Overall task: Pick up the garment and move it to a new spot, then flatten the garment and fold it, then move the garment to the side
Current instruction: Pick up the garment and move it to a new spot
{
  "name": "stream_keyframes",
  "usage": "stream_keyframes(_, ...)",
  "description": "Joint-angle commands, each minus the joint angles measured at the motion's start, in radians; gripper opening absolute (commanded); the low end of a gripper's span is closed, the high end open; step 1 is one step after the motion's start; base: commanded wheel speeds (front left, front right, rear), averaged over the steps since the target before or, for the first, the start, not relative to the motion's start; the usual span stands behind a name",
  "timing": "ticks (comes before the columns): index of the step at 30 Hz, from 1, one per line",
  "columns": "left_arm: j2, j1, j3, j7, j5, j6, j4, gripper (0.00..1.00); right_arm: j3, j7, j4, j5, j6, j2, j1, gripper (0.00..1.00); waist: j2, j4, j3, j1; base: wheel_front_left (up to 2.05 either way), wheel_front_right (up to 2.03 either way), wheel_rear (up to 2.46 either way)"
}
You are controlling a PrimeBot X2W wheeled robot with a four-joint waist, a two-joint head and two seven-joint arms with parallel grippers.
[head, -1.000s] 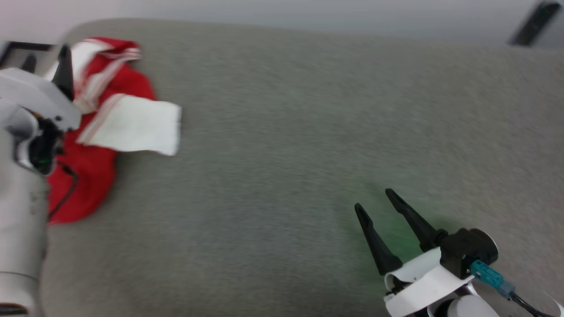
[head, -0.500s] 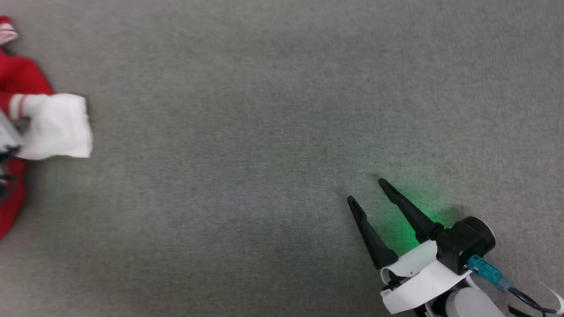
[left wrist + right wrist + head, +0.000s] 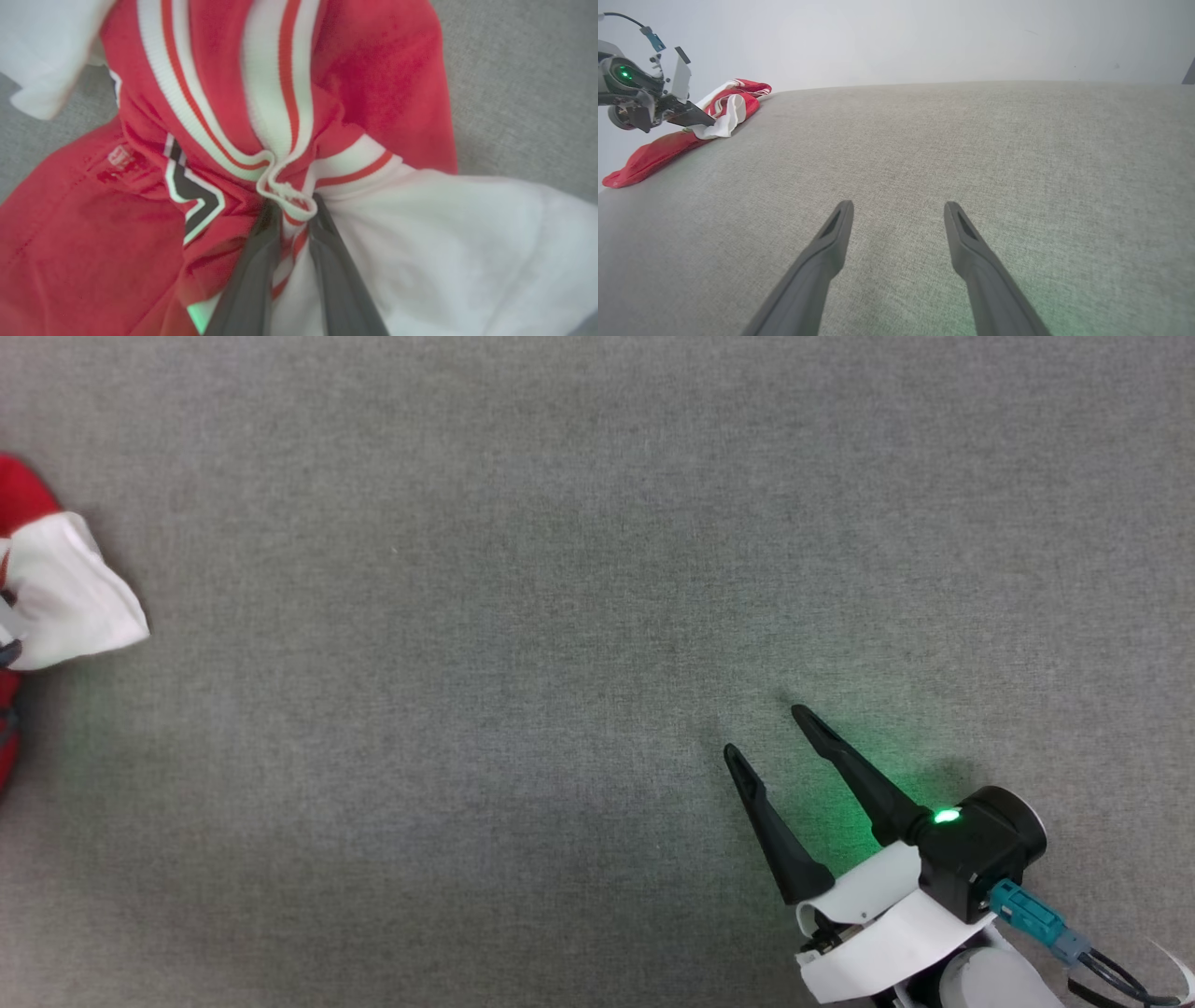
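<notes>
Since the earlier frame, the left gripper (image 3: 292, 205) had narrowed from wide to a pinch on the shirt (image 3: 373, 70), clamping its striped trim beside a white sleeve. The shirt lay bunched near the far left edge of the grey cloth surface (image 3: 560, 616). The right gripper (image 3: 768, 735) hovered well apart, fingers spread wide.

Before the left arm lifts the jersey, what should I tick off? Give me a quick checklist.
1. Grip: left gripper shut on the striped trim of the jersey: ok.
2. Other arm: right gripper open, holding nothing: ok.
3. Clearance: right gripper apart from the jersey: ok.
4. New spot: bare grey surface beside the jersey: ok.
5. Single fabric layer pinched: cannot tell.
</notes>
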Motion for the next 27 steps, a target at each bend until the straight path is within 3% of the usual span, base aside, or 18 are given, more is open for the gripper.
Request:
stream_keyframes(1,-0.089,0.070,-0.003,0.000,-0.020,-0.024,0.032,0.00,0.001,-0.001,0.001,-0.003,0.000,0.006,0.007,1.00,-0.0001,0.003,-0.020,0.0000,0.00,0.00,0.00)
stream_keyframes(11,-0.079,0.001,0.022,-0.147,-0.068,-0.055,-0.045,0.00,0.009,-0.025,0.059,0.026,0.000,0.046,0.031,1.00,-0.0001,-0.003,-0.149,0.0000,0.00,0.00,0.00)
stream_keyframes(16,-0.169,-0.028,-0.025,-0.125,-0.111,-0.064,-0.166,0.00,-0.008,-0.039,0.087,0.038,0.000,0.063,0.050,1.00,-0.0001,-0.019,-0.202,0.0000,0.00,0.00,0.00)
stream_keyframes(23,-0.292,0.025,-0.172,-0.011,-0.215,-0.062,-0.457,0.00,-0.046,-0.052,0.108,0.049,0.000,0.086,0.056,1.00,-0.0001,-0.071,-0.227,0.0000,0.00,0.00,0.00)
stream_keyframes(27,-0.362,0.070,-0.242,0.049,-0.241,-0.062,-0.545,0.00,-0.064,-0.057,0.110,0.056,0.000,0.101,0.051,1.00,-0.0001,-0.119,-0.220,0.0000,0.00,0.00,0.00)
